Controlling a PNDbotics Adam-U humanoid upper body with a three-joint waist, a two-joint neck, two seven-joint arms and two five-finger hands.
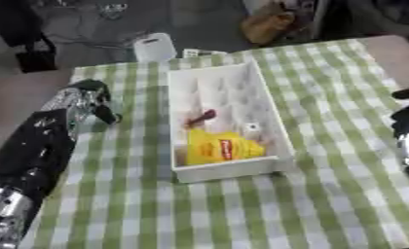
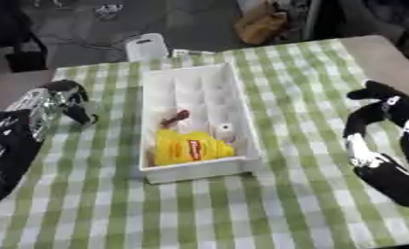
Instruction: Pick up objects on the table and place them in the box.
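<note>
a long white plastic box [image 1: 272, 119] is sitting in the middle of a table with a green and white checked cloth [image 1: 327, 204]. inside the box, at the near end, a yellow mustard bottle with a red label [image 1: 218, 148] is lying flat. just behind it a small dark red thing [image 1: 201, 117] is lying, and a small white thing [image 2: 224, 129] is resting beside the right wall of the box.

the black and silver left hand [image 1: 93, 99] is hanging over the table left of the box, apart from it. its fingers [image 2: 78, 114] are curling down and holding nothing. the black right hand [image 2: 378, 104] is showing at the right side of the table, well apart from the box. its fingers are bending inward with nothing in them.

a white chair back [image 1: 154, 47] is standing just past the far edge of the table.
</note>
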